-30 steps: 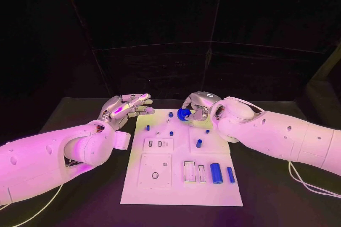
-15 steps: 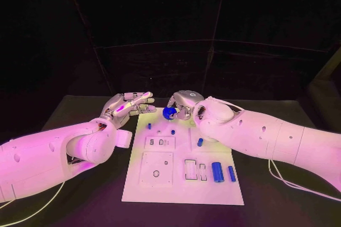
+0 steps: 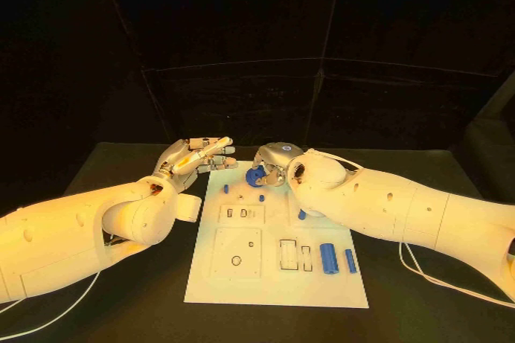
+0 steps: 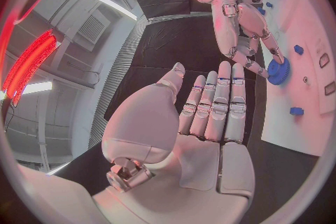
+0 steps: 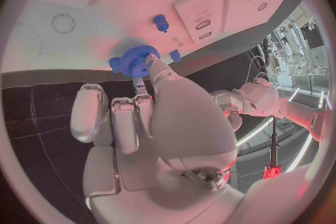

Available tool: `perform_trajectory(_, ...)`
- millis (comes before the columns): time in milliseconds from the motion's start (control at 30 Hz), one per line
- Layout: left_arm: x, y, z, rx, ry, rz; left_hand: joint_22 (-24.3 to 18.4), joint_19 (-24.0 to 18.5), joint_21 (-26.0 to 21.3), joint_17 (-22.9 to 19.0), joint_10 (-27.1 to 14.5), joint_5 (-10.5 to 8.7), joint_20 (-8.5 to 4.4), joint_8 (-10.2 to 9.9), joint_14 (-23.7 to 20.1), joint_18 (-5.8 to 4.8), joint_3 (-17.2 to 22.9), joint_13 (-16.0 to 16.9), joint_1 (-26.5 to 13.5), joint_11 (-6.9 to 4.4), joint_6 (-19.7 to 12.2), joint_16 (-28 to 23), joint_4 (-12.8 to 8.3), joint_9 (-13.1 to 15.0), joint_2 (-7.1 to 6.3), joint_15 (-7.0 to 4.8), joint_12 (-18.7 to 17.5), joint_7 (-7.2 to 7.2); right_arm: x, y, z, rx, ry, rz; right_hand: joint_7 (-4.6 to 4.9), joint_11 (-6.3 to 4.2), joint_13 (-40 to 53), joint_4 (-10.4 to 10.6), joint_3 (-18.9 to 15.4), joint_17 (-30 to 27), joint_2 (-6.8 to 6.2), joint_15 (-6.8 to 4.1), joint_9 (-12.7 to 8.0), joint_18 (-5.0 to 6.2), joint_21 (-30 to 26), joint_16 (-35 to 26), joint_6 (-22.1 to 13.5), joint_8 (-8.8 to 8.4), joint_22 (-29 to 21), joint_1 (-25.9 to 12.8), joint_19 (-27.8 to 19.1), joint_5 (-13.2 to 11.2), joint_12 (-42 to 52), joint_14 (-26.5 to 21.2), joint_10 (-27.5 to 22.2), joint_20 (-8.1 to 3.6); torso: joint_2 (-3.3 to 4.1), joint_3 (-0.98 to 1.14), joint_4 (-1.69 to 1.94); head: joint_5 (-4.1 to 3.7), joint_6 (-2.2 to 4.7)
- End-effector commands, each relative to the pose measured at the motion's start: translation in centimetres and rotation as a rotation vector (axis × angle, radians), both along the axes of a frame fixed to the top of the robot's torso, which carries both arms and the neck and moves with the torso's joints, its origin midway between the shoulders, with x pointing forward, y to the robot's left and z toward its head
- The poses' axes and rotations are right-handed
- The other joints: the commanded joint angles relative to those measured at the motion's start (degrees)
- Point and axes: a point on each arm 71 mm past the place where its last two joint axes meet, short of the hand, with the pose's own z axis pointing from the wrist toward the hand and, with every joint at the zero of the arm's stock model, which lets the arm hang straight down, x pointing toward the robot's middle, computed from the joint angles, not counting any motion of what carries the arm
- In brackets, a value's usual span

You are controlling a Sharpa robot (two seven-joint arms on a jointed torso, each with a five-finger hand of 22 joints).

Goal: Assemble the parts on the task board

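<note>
Gear (image 3: 253, 177): blue, toothed, pinched in the fingertips of the right hand (image 3: 276, 161), at the far end of the board (image 3: 274, 283), toward its left side. Whether it touches the surface or hangs just above cannot be told. The right wrist view shows the gear (image 5: 132, 61) close to the white plate, teeth facing out past the fingers.

Right hand: grasping the gear; remaining fingers curled alongside.

Left hand (image 3: 196, 160): released, fingers straight and together, holding nothing, just off the board's far left corner, near the gear but apart from it.

Board: white plate, centre of table. Small blue pegs (image 3: 261, 199) stand near the far end; two blue cylinders (image 3: 328, 259) lie by the near right slots; recesses and holes across the middle.

Risks, as judged:
- Grip is on the gear's edge only; a tilt on lowering could jam it on its post or let it slip out.
- The standing pegs are close by; a sideways drift of the right hand could knock them.
- The hand covers its own target from above, so misalignment may go unnoticed.
</note>
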Motion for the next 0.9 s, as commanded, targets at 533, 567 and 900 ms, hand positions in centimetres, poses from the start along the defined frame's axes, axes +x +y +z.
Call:
perform_trajectory(533,-0.03,-0.17,0.23,-0.006,-0.009,-0.016,-0.08,-0.01,-0.18,0.06,0.18,0.11,0.21,-0.39,-0.3,0.81,-0.18,0.0,0.03,0.06,0.24,-0.29,-0.32,-0.02,0.32,0.02,-0.22,0.1,0.69,-0.52,0.02,0.002,-0.026,-0.053,0.76,1.42,5.26,2.33,-0.23,10.39,-1.34,0.7,0.02,-0.48,0.24,0.19,-1.96,-3.1,0.15,-5.88,0.39,-5.32,-1.42,4.94,-1.07,0.94,0.07,0.0,0.07,-0.14,-0.03)
perform_trajectory(567,-0.03,-0.16,0.23,-0.006,-0.009,-0.016,-0.08,-0.01,-0.18,0.06,0.18,0.11,0.21,-0.39,-0.3,0.81,-0.18,0.0,0.03,0.06,0.24,-0.29,-0.32,-0.02,0.32,0.02,-0.22,0.1,0.72,-0.53,0.0,0.002,-0.024,-0.053,0.83,1.48,5.17,2.44,-0.33,10.37,-1.43,0.76,0.0,-0.48,0.25,0.18,-2.29,-3.27,0.16,-6.11,0.39,-5.45,-1.54,4.94,-1.17,0.99,0.06,-0.04,0.07,-0.14,-0.01)
perform_trajectory(900,-0.04,-0.15,0.23,-0.006,-0.008,-0.017,-0.08,-0.01,-0.18,0.06,0.18,0.11,0.21,-0.39,-0.3,0.81,-0.18,0.0,0.03,0.06,0.24,-0.29,-0.32,-0.02,0.32,0.02,-0.22,0.1,0.59,-0.25,-0.78,-0.036,0.077,-0.006,1.1,1.87,5.01,6.42,-3.59,10.85,-1.38,1.16,0.17,-0.51,0.42,0.4,-4.42,-3.44,0.44,-11.54,0.41,-2.05,-1.89,5.03,-1.57,1.44,0.07,-0.04,-0.06,-0.01,-0.19)
